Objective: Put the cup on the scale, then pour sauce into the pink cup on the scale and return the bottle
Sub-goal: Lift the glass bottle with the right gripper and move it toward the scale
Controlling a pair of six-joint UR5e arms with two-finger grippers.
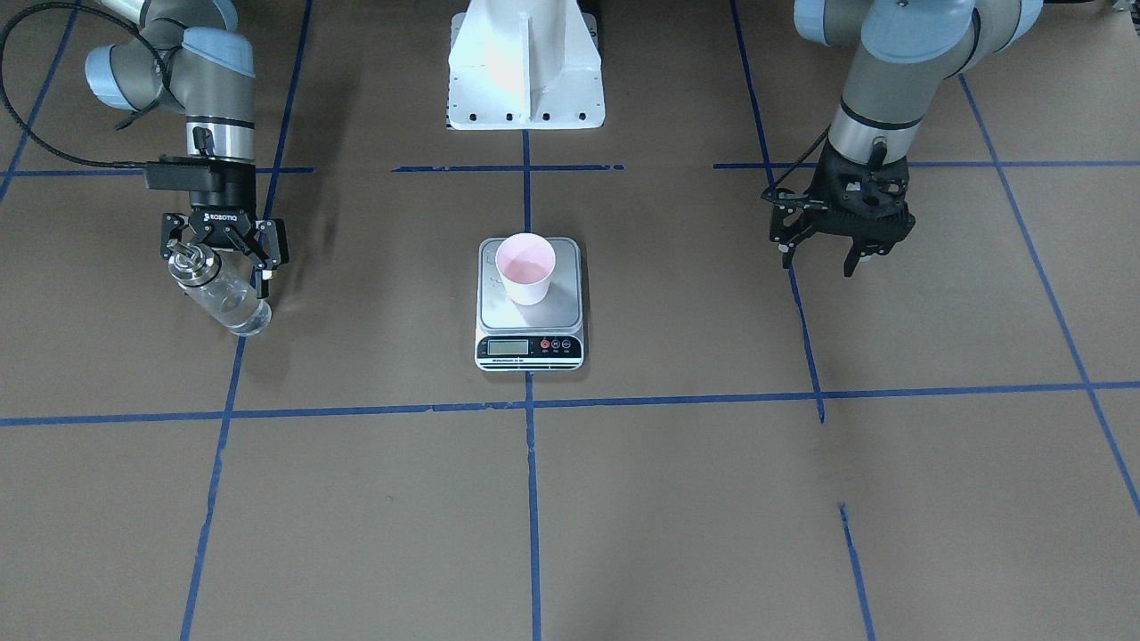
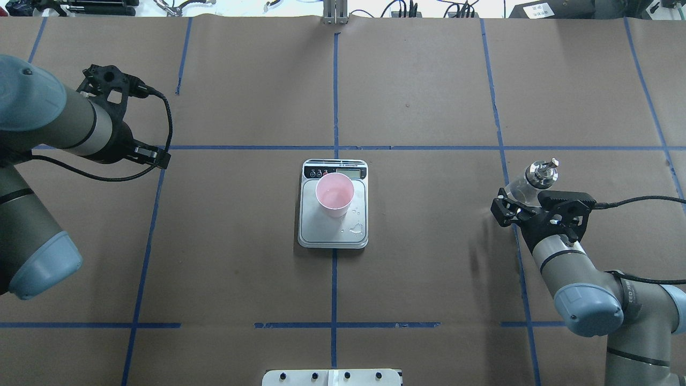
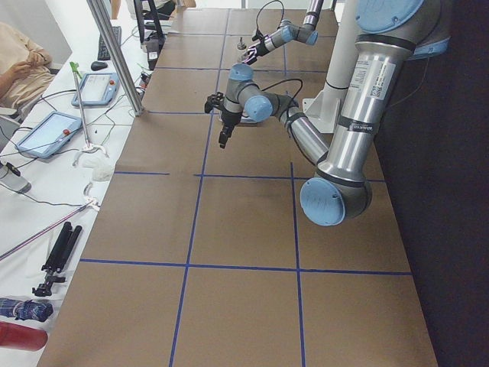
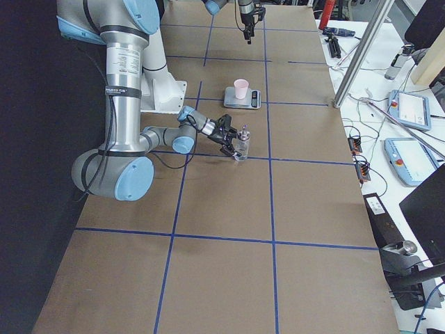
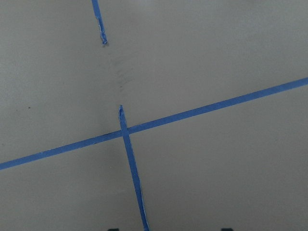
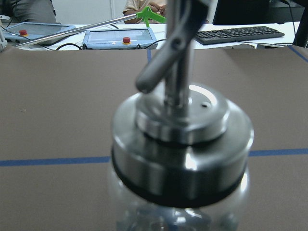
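Observation:
The pale pink cup (image 1: 525,267) stands on the steel plate of the scale (image 1: 530,348) at the table's middle, with clear liquid in its bottom. A few drops (image 2: 355,230) lie on the plate beside it. The clear glass bottle (image 1: 220,292) with its silver collar and spout stands upright on the table on my right side, some sauce still in it. My right gripper (image 1: 220,267) is open, its fingers wide on either side of the bottle. The right wrist view is filled by the bottle's collar (image 6: 183,144). My left gripper (image 1: 821,258) hangs open and empty above bare table.
Blue tape lines cross the brown table. The robot's white base (image 1: 525,71) sits behind the scale. Beyond the far edge are tablets (image 4: 410,108), cables, a keyboard and a metal post (image 3: 114,53). A seated person (image 3: 19,57) shows at the bench.

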